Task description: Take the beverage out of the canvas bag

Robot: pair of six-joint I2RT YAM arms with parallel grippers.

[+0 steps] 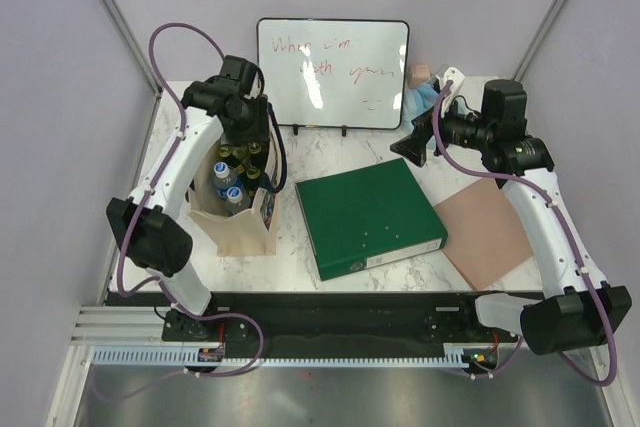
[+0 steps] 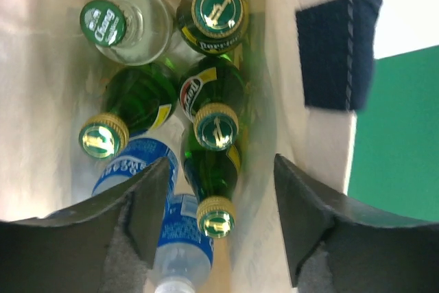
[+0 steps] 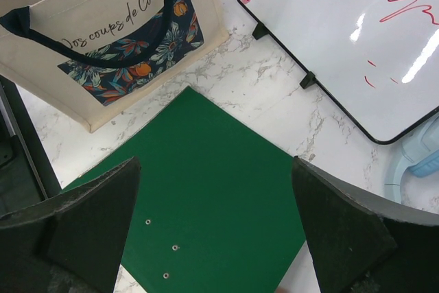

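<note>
Left gripper [image 2: 219, 164] hangs unclenched, holding nothing, over canvas bag [image 1: 243, 232] at green binder's [image 1: 368, 215] 9 o'clock, so centre on gold-capped green bottle [image 2: 217, 215], clear of water bottle [image 2: 180, 252] at its 7 o'clock; right gripper [image 3: 214, 166] released.

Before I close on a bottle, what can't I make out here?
Left wrist view: cap of the water bottle, cut off by the bottom edge; bases of the green bottles, hidden by one another.
Top view: how deep the left end effector sits in the canvas bag, hidden by its own wrist.
Right wrist view: the blue object, cut off by the right edge.
</note>
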